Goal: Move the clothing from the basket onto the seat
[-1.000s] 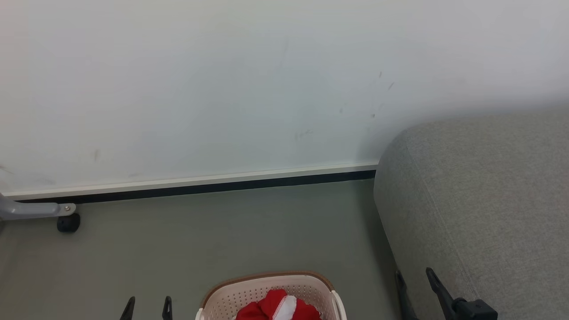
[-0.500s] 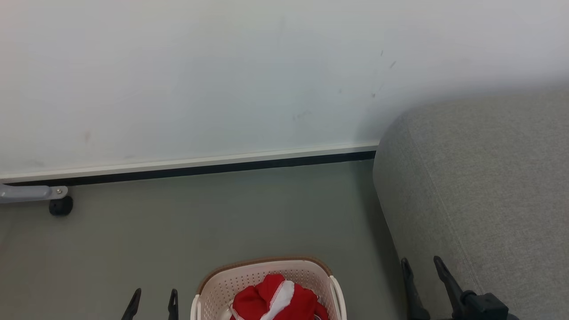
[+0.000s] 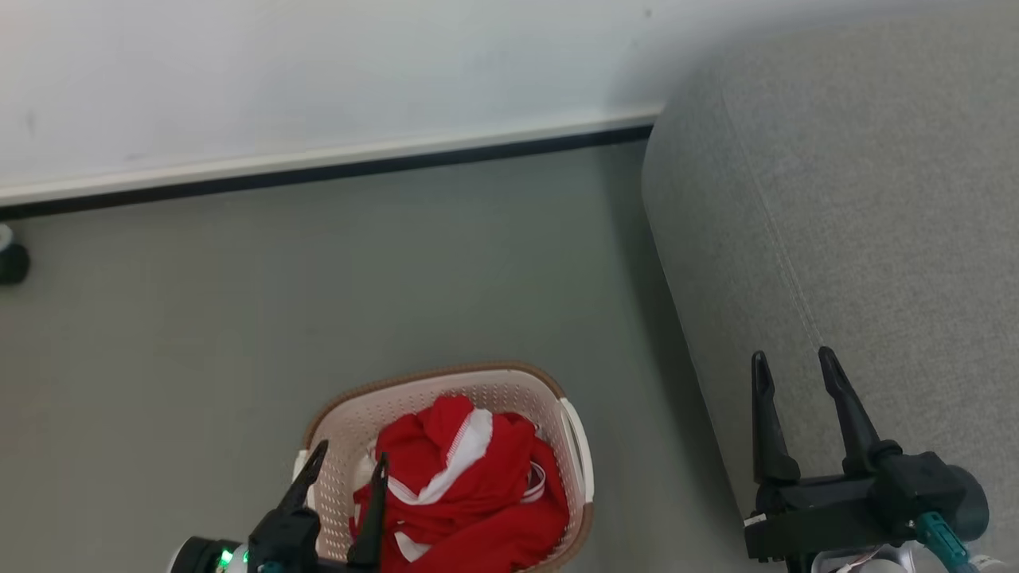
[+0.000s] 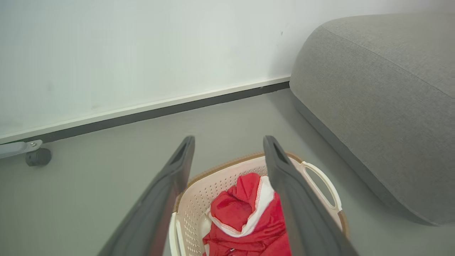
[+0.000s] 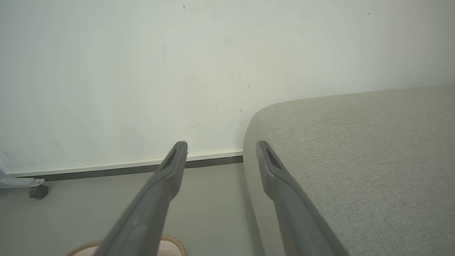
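The cream-white basket (image 3: 573, 446) with a brown rim stands on the floor at the bottom centre of the head view. Bright red clothing (image 3: 470, 485) with a white cuff fills it. My left gripper (image 3: 350, 458) is open above the basket's left side, empty. In the left wrist view the left gripper (image 4: 227, 142) frames the basket (image 4: 321, 177) and the clothing (image 4: 245, 213) below it. The grey sofa seat (image 3: 876, 199) fills the right. My right gripper (image 3: 792, 362) is open and empty over the seat's left edge. The right wrist view has the right gripper (image 5: 220, 145) beside the seat (image 5: 355, 149).
A white wall with a dark skirting strip (image 3: 318, 171) runs across the back. Grey floor (image 3: 318, 278) lies between wall and basket. A black caster wheel (image 3: 12, 263) sits at the far left edge, also the caster (image 4: 37, 156) on a pale metal leg.
The head camera has tilted down, so basket and both grippers show more fully. The left gripper now stands over the basket's left side; before, it was left of the basket.
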Tool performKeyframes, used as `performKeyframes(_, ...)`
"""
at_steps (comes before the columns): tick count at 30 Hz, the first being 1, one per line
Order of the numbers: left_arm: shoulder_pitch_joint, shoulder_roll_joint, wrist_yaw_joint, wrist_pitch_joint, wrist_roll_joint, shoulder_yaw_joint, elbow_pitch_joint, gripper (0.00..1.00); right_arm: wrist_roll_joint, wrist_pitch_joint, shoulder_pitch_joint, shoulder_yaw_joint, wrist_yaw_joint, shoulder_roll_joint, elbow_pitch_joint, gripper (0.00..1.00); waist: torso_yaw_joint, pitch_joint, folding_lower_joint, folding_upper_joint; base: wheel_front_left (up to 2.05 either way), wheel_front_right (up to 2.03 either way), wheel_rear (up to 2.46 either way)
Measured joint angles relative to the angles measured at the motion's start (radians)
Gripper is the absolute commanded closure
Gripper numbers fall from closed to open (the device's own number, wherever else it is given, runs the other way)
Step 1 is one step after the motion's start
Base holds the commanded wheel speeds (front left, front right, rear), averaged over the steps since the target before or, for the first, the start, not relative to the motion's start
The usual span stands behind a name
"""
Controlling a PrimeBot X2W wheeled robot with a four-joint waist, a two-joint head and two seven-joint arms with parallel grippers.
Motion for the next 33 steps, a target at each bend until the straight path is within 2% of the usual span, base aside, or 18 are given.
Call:
performKeyframes(15,-0.158,-0.020,-0.034,0.019,0.054,-0.096,0.190,0.00,-0.037,-0.007,-0.070,0.004,-0.003,0.008,-0.109,0.00,-0.077,0.194,0.0000,0.0001,0.00,0.00,0.00)
performKeyframes(23,-0.245,-0.024,-0.035,0.030,0.075,-0.112,0.275,0.00,-0.060,-0.007,-0.107,0.009,-0.003,0.011,-0.161,0.00,-0.108,0.301,0.0000,0.0000,0.00,0.00,0.00)
performKeyframes(33,-0.369,-0.025,-0.024,0.039,0.074,-0.085,0.365,0.00,-0.060,-0.007,-0.154,0.007,-0.003,0.018,-0.243,0.00,-0.139,0.449,-0.0001,0.0001,0.00,0.00,0.00)
